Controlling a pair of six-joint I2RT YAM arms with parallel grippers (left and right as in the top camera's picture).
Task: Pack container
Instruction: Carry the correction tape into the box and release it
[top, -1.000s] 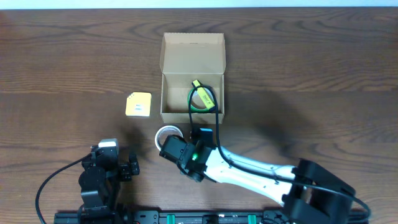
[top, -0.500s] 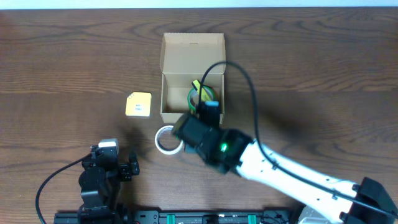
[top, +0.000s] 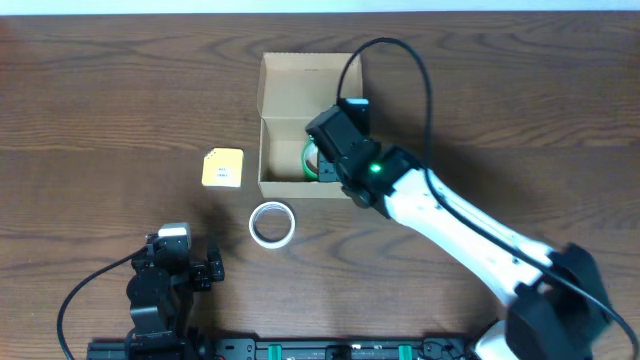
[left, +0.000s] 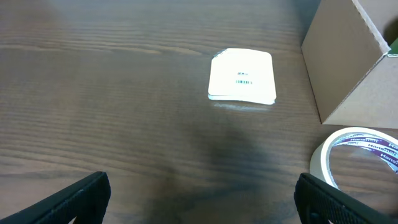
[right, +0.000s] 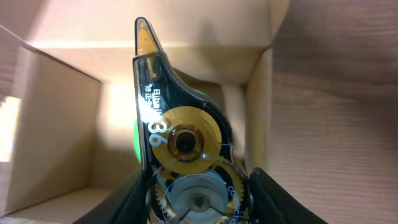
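The container (top: 283, 95) is an open tan cardboard box with its lid flap folded back at mid table. My right gripper (top: 330, 142) hangs over its right half, shut on a clear correction tape dispenser (right: 180, 143) with yellow and white reels, tip pointing into the box (right: 56, 137). A green roll (top: 311, 162) lies inside and shows as a green edge behind the dispenser (right: 134, 134). A white tape roll (top: 271, 223) lies on the table in front of the box, also in the left wrist view (left: 357, 163). My left gripper (left: 199, 199) is open and empty at the near left (top: 205, 268).
A yellow pad (top: 222, 168) lies left of the box; in the left wrist view it shows as a white-faced pad (left: 242, 74) next to the box's corner (left: 348, 68). The right arm's black cable (top: 415, 70) arcs above the box's right side.
My right gripper has moved with the dispenser from beside the white roll in front of the box up and back over the box's right half. The left arm has not moved.
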